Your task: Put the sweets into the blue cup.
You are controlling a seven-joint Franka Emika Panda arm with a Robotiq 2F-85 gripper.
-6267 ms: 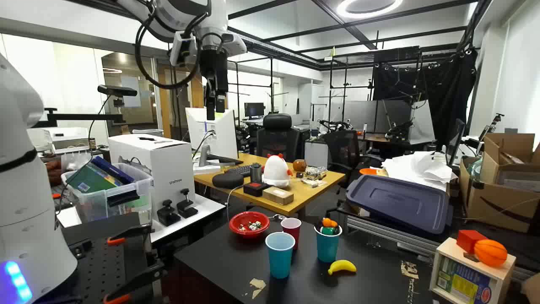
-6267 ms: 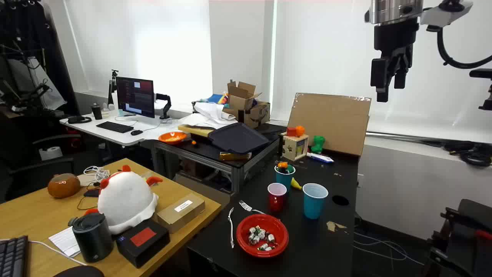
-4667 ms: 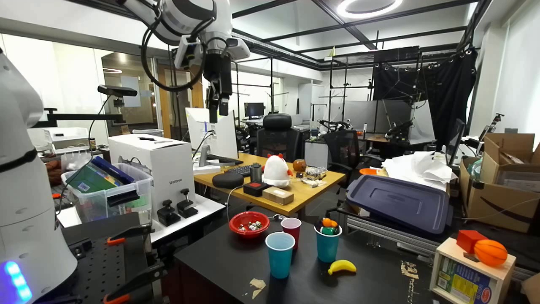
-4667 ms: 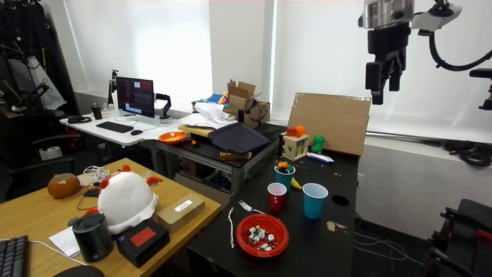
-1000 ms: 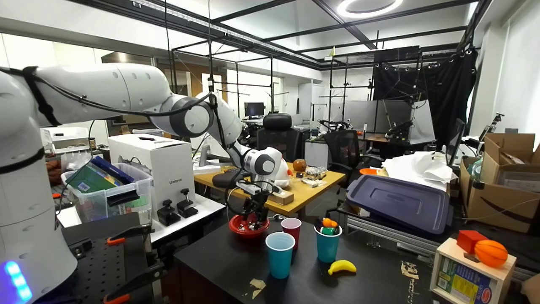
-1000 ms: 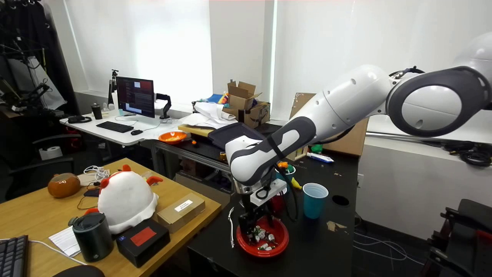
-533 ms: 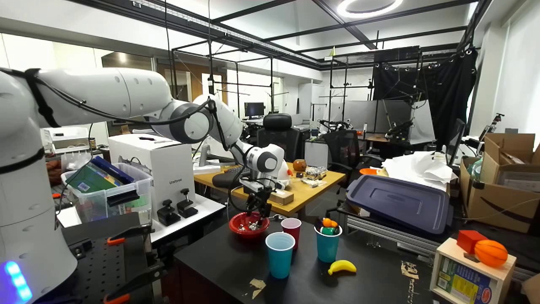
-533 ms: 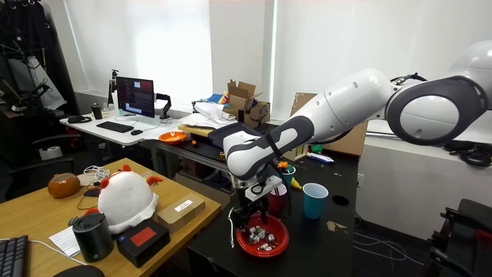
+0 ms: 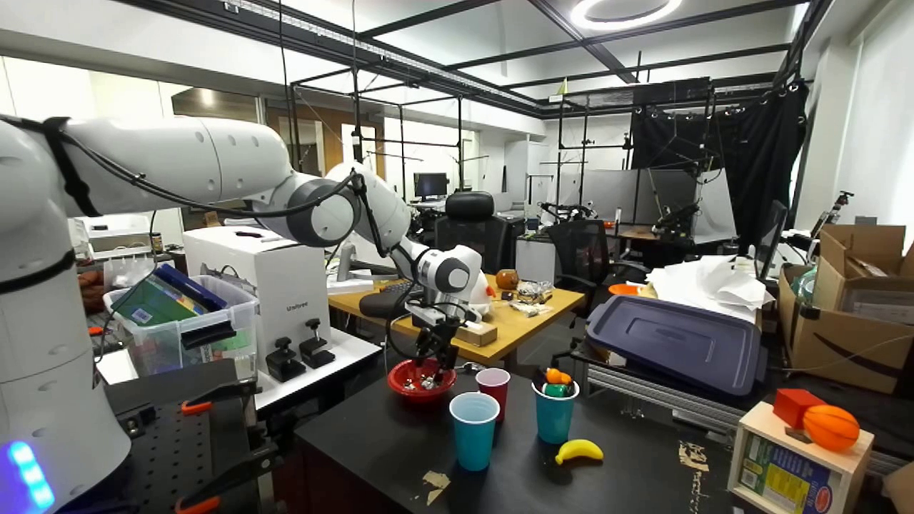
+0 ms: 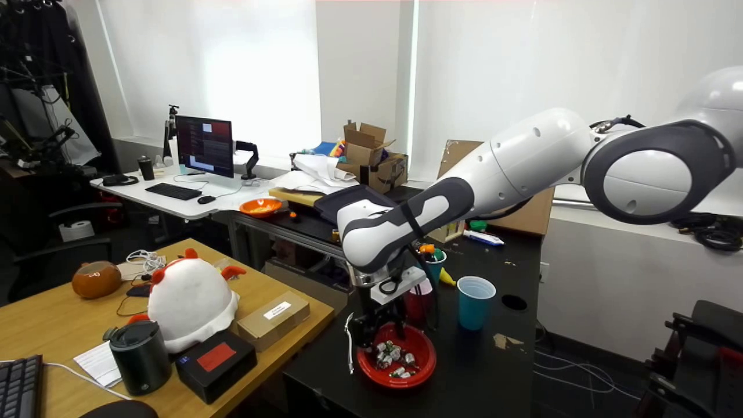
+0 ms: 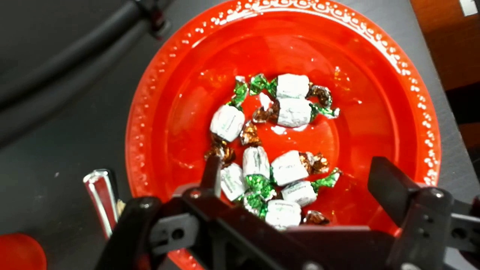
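Note:
Several sweets [image 11: 288, 167] in white, green and brown wrappers lie in the red bowl [image 11: 150, 146]; the bowl also shows in both exterior views [image 9: 400, 384] [image 10: 426, 368]. My gripper [image 11: 296, 163] is open just over the bowl, with some of the sweets between its fingers in the wrist view; it holds nothing. It also shows in both exterior views [image 9: 438, 363] [image 10: 380, 337]. A blue cup [image 9: 474, 437] with no visible contents stands upright on the black table, also in an exterior view [image 10: 473, 307]. A second blue cup [image 9: 555, 417], filled with small toys, stands farther off.
A red cup [image 9: 495, 389] stands between the bowl and the blue cups, partly behind my arm in an exterior view [image 10: 415, 307]. A yellow banana [image 9: 579, 450] lies near the filled cup. Silver cutlery [image 11: 101, 198] lies beside the bowl. A wooden box [image 9: 796, 457] stands on the table.
The gripper has come down from high above the table to the bowl. In the last second it rose slightly and then stayed nearly still. The sweets and cups look unmoved.

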